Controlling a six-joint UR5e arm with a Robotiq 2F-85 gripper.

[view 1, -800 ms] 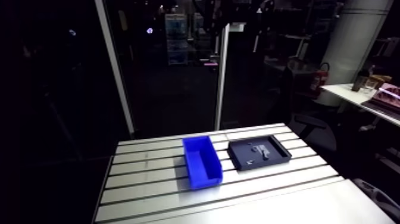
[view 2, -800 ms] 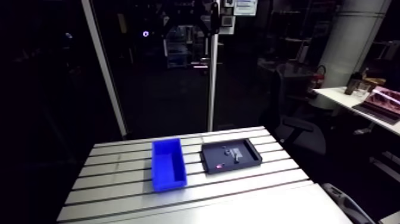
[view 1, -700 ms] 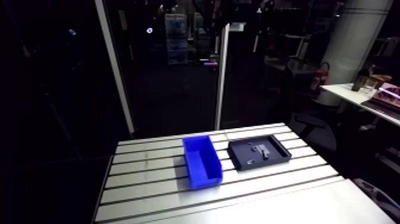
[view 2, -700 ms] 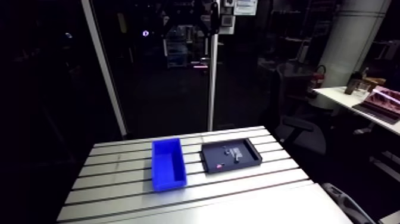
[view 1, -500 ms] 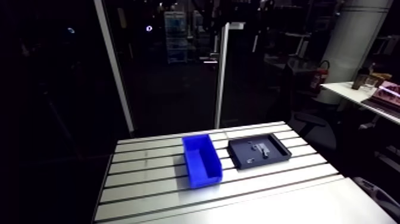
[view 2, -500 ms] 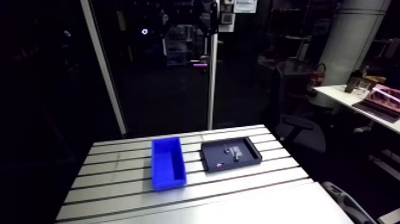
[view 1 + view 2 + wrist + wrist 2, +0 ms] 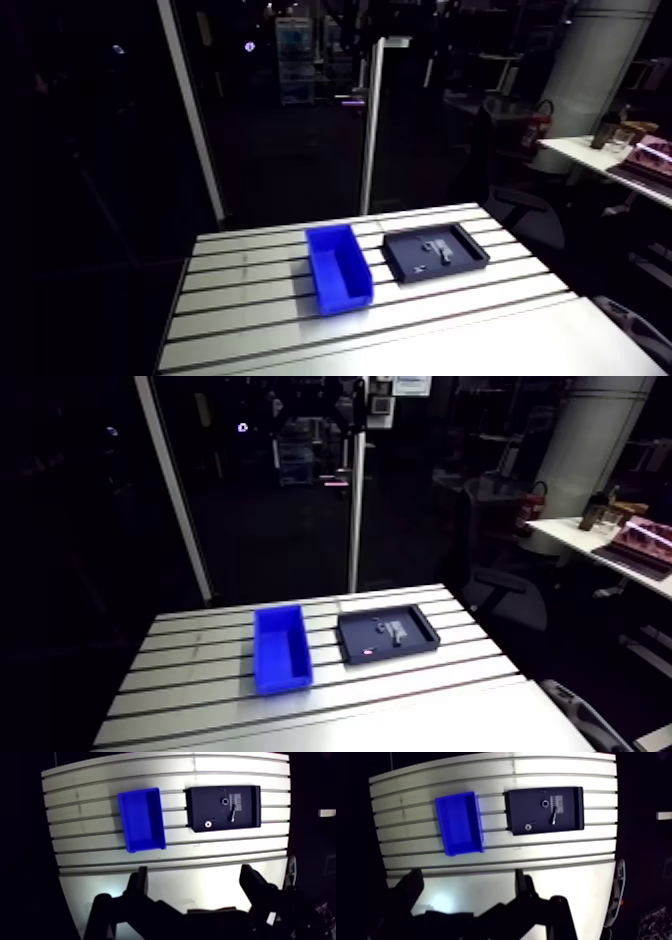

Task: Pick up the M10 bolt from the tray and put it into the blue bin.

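Observation:
The blue bin (image 7: 338, 268) stands open-topped near the middle of the slotted table, and nothing shows inside it. Right beside it lies the black tray (image 7: 404, 262). In the wrist view the tray (image 7: 200, 802) holds a grey bolt (image 7: 231, 814), two small ring-shaped parts (image 7: 208, 824) and a ribbed piece (image 7: 237, 800). My gripper (image 7: 195, 872) hangs high above the table's near side, well short of bin (image 7: 141, 817) and tray. Its fingers (image 7: 141, 877) are spread wide with nothing between them. The gripper shows dark at the top edge of the arm view.
The aluminium table (image 7: 250, 300) has long slots running across it. A dark drop lies beyond its edges on both sides. A white post (image 7: 370, 130) rises behind the far edge.
The arm view has shifted slightly, so the camera moved. Bin, tray and the parts in the tray lie where they were.

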